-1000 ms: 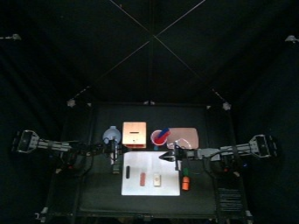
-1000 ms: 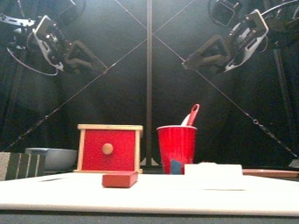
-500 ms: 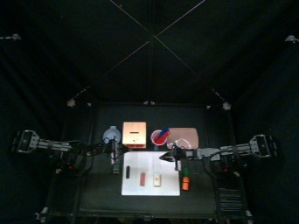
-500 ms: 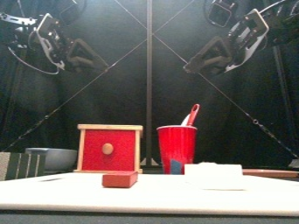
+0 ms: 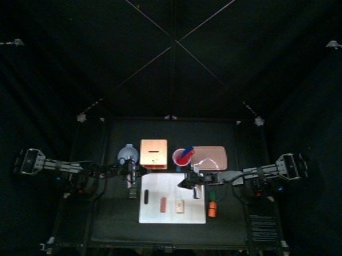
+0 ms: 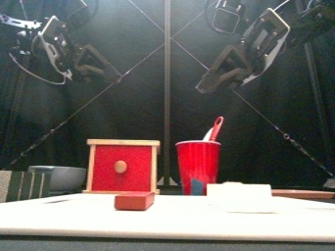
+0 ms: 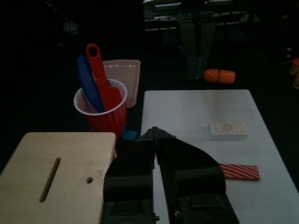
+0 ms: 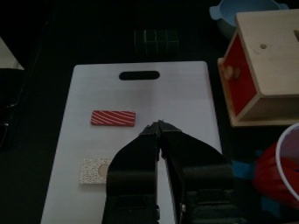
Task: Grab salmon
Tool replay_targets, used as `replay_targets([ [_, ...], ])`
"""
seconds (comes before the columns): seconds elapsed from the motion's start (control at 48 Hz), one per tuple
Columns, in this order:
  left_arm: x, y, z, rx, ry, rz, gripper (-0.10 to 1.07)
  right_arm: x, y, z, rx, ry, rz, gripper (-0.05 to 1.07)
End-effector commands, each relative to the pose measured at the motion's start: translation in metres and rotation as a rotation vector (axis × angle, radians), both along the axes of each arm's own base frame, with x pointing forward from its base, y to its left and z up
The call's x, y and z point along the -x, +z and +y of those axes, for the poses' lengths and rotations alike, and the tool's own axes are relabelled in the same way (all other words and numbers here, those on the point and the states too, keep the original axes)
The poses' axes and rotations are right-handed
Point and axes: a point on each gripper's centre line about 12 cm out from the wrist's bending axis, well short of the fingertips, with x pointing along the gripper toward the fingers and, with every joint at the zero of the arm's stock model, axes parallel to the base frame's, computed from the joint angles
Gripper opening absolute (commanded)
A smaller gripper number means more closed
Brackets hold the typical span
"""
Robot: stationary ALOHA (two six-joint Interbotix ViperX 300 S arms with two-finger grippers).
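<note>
Front view: your right arm hangs high on the right. Its gripper (image 6: 210, 83) slants down toward the middle with the jaws pressed together, holding nothing. The small striped pinkish-orange salmon piece (image 8: 114, 116) lies flat on the white plastic cutting board (image 8: 70, 140), below and clear of the tips, toward the board's handle end. Your left gripper (image 7: 152, 133) hangs raised at the left, jaws slightly parted and empty.

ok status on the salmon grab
left gripper and right gripper high, both empty. salmon lying on board, untouched. white speckled piece beside it, apart, nothing covering.
</note>
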Motion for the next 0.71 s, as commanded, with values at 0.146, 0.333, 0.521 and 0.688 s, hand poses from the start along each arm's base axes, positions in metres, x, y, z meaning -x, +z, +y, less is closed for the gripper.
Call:
replay_targets([
  [0.146, -0.011, 0.008, -0.009, 0.246, 0.081, -0.025, 0.41, 0.002, 0.012, 0.000, -0.001, 0.002, -0.038, 0.10],
  [0.333, -0.035, -0.005, -0.018, 0.384, 0.160, 0.017, 0.41, 0.011, 0.004, -0.001, 0.002, 0.002, -0.012, 0.10],
  [0.521, -0.066, -0.016, -0.020, 0.515, 0.255, 0.060, 0.41, 0.028, -0.001, -0.003, 0.001, -0.002, -0.005, 0.10],
  [0.688, -0.068, -0.019, -0.017, 0.655, 0.351, 0.067, 0.40, 0.042, -0.003, -0.005, 0.002, -0.004, -0.008, 0.10],
])
